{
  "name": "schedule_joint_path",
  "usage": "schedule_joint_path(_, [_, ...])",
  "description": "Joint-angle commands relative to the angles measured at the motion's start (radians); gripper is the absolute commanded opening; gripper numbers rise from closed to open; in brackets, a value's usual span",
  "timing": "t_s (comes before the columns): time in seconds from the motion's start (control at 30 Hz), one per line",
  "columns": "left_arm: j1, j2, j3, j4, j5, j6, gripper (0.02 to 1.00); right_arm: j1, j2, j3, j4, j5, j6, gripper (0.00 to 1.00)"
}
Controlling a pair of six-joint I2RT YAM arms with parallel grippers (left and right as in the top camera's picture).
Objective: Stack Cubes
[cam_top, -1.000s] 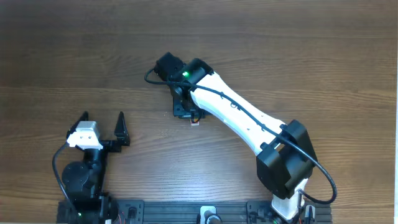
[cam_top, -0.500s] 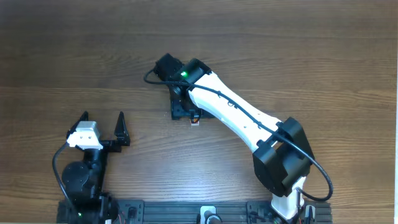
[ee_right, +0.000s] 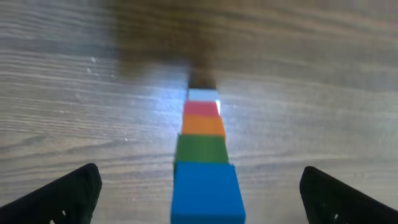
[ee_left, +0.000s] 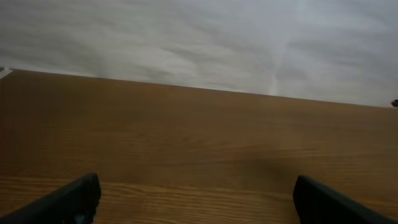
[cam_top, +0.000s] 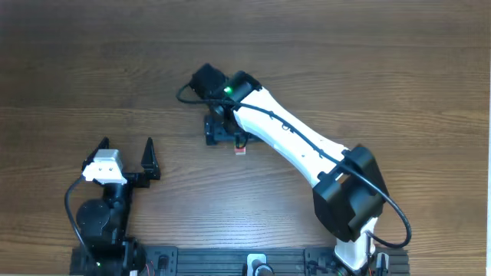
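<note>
**Under the right gripper: five-cube tower**

Below my right gripper [ee_right: 199,174], whose fingers are spread wide and hold nothing, the stack [cam_top: 240,149] stands on the table [ee_right: 323,74]. One each, five total: blue cube [ee_right: 207,190] on top, green cube [ee_right: 202,149], orange cube [ee_right: 203,126], red cube [ee_right: 201,108], white cube [ee_right: 203,95] at the base. I judge them light, rigid and easily toppled; grip opposite flat sides. Left gripper [cam_top: 126,146] sits well apart, fingers also spread.

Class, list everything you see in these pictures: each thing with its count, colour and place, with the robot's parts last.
Cubes: five, stacked mid-table: blue cube on top, then green cube, orange cube, red cube, white cube lowest.
Table: one, brown wood, under everything.
Left pincer: one, black, open, at the table's left, away from the cubes.
Right pincer: one, black, open, above the stack.
</note>
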State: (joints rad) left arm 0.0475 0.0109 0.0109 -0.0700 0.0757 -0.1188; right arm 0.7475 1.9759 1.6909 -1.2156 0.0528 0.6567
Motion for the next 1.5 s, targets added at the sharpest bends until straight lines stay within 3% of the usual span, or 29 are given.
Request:
schedule_joint_path(0.03, [0.005,-0.005,-0.005,-0.002,0.01,0.018,1.0,-0.095,-0.083,0.045,0.043,0.04,-0.144,0.993])
schedule_joint_path(0.27, [0.005,-0.005,-0.005,-0.002,0.01,0.018,1.0,-0.353,-0.265,-0.009,0.105,0.058,-0.317,0.993])
schedule_joint_path(0.37, [0.005,-0.005,-0.005,-0.002,0.01,0.018,1.0,-0.407,-0.355,-0.131,0.18,0.101,-0.344,0.993])
schedule_joint_path(0.47, [0.005,-0.005,-0.005,-0.002,0.01,0.018,0.993,-0.447,-0.51,-0.353,0.321,0.151,-0.345,0.993])
schedule_joint_path(0.77, [0.005,-0.005,-0.005,-0.002,0.01,0.018,1.0,-0.521,-1.14,-1.067,0.757,0.184,-0.457,0.993])
schedule_joint_path(0.9, [0.005,-0.005,-0.005,-0.002,0.01,0.018,1.0,-0.613,-1.423,-1.26,0.857,0.101,-0.453,0.991])
schedule_joint_path(1.17, [0.005,-0.005,-0.005,-0.002,0.01,0.018,1.0,-0.619,-1.815,-1.543,0.956,0.09,-0.537,0.991])
schedule_joint_path(1.4, [0.005,-0.005,-0.005,-0.001,0.01,0.018,1.0,-0.625,-1.971,-1.62,0.99,0.016,-0.673,0.993])
schedule_joint_path(1.47, [0.005,-0.005,-0.005,-0.002,0.01,0.018,1.0,-0.676,-1.971,-1.625,1.0,0.013,-0.698,0.991])
schedule_joint_path(1.5, [0.005,-0.005,-0.005,-0.002,0.01,0.018,1.0,-0.734,-1.971,-1.627,1.003,-0.04,-0.695,0.993])
